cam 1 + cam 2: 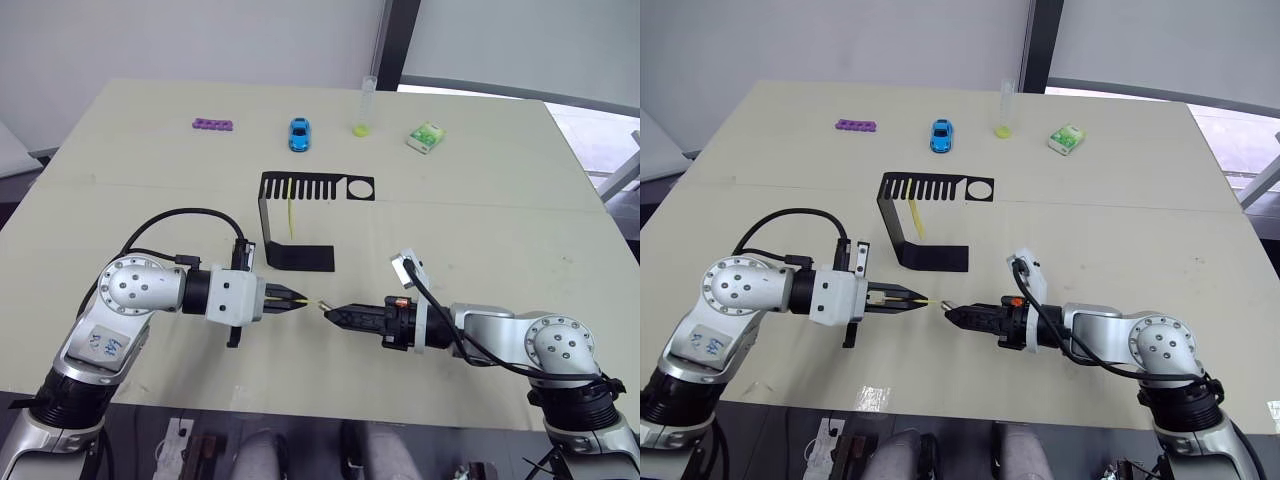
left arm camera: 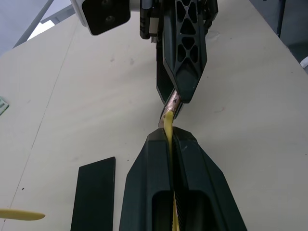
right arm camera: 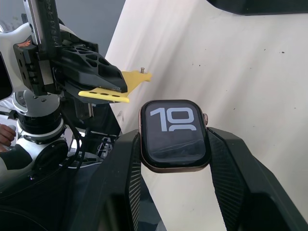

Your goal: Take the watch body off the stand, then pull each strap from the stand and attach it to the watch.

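Note:
My right gripper [image 1: 333, 313] is shut on the watch body [image 3: 174, 134], a black rounded-square case whose screen shows light marks. Facing it, my left gripper [image 1: 300, 299] is shut on a yellow strap [image 2: 168, 129]. The strap's free end [image 1: 318, 304] points at the watch body's edge [image 2: 172, 103], touching or almost touching it. Both grippers hover near the table's front middle. Behind them stands the black stand [image 1: 268, 215], with a second yellow strap [image 1: 290, 208] hanging from its slotted top plate.
Along the far side of the table lie a purple piece [image 1: 213, 125], a blue toy car [image 1: 299, 133], an upright clear tube [image 1: 364, 108] with a yellow-green bottom, and a green-and-white box [image 1: 426, 137]. The table's front edge runs just below both arms.

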